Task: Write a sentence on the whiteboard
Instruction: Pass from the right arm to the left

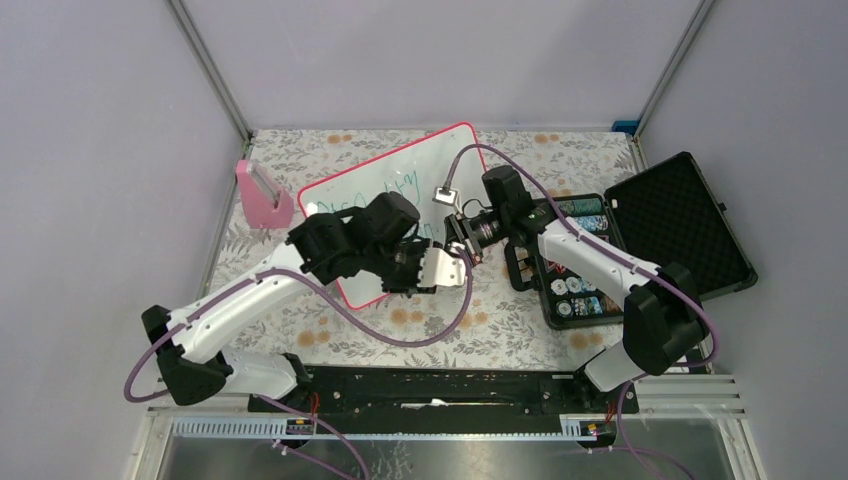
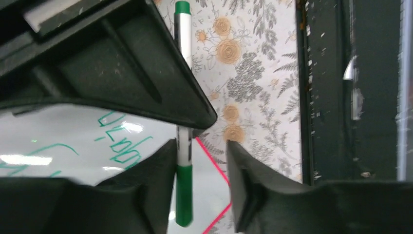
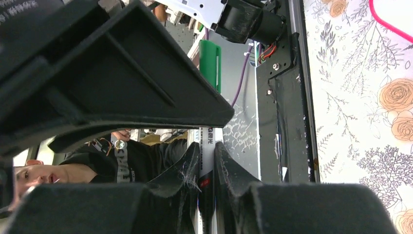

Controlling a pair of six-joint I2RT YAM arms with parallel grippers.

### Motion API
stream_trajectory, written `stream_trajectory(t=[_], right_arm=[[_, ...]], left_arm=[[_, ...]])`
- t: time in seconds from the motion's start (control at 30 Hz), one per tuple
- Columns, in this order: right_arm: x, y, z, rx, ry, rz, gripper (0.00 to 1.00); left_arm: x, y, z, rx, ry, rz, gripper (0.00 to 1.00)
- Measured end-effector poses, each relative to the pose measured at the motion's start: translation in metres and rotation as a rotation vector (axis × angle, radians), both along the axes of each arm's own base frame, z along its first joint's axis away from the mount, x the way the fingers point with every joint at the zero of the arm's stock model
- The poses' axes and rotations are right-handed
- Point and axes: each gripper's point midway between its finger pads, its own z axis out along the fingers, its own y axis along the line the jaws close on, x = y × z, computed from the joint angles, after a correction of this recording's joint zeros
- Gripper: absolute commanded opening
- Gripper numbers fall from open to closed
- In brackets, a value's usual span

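Observation:
The whiteboard [image 1: 440,150] lies tilted mid-table, white with a pink-red frame. The green sentence [image 1: 385,190] runs across it and also shows in the left wrist view [image 2: 124,144]. My right gripper [image 1: 462,245] hovers at the board's right edge; in the right wrist view it [image 3: 207,146] is shut on a white marker [image 3: 208,136] with a green end. My left gripper [image 1: 445,268] is over the board's near right corner [image 2: 209,185]. In its own view the left gripper [image 2: 199,146] is open, and the marker [image 2: 184,161] stands between the jaws against the left finger.
An open black case [image 1: 580,260] with several small items sits right of the board, its foam lid [image 1: 680,220] laid back. A pink object [image 1: 262,195] stands at the back left. The black base rail [image 2: 326,97] runs along the near edge.

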Motion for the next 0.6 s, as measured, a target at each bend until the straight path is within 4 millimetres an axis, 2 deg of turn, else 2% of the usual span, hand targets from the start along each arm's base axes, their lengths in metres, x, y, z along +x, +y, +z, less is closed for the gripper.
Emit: stream_trajectory(t=[0.07, 0.17, 0.2, 0.27, 0.33, 0.43, 0.5, 0.57, 0.6], right_arm=[[-0.001, -0.001, -0.001, -0.005, 0.006, 0.000, 0.00], [-0.004, -0.002, -0.005, -0.015, 0.015, 0.000, 0.00], [-0.003, -0.002, -0.005, -0.015, 0.011, -0.003, 0.03], [-0.001, -0.003, -0.006, -0.020, 0.002, -0.017, 0.18], [0.004, -0.003, -0.008, -0.026, -0.005, -0.035, 0.24], [0.016, -0.008, -0.008, -0.030, -0.024, -0.082, 0.38], [0.032, -0.018, -0.009, -0.047, -0.033, -0.149, 0.45], [0.050, -0.031, -0.013, -0.072, -0.049, -0.226, 0.57], [0.072, -0.049, -0.017, -0.107, -0.068, -0.330, 0.65]], left_arm=[[0.000, -0.005, -0.007, 0.033, -0.014, -0.011, 0.14], [0.006, -0.007, -0.009, 0.044, -0.035, 0.017, 0.00], [0.008, -0.006, -0.010, 0.045, -0.038, 0.025, 0.00], [0.009, -0.006, -0.012, 0.038, -0.036, 0.039, 0.00], [0.012, -0.005, -0.013, 0.018, -0.028, 0.056, 0.00], [0.022, -0.002, -0.015, -0.024, 0.009, 0.106, 0.00], [0.029, 0.012, -0.021, -0.024, 0.046, 0.166, 0.00], [0.030, 0.023, -0.029, -0.024, 0.088, 0.214, 0.00], [0.016, 0.029, -0.051, -0.011, 0.199, 0.242, 0.00]])
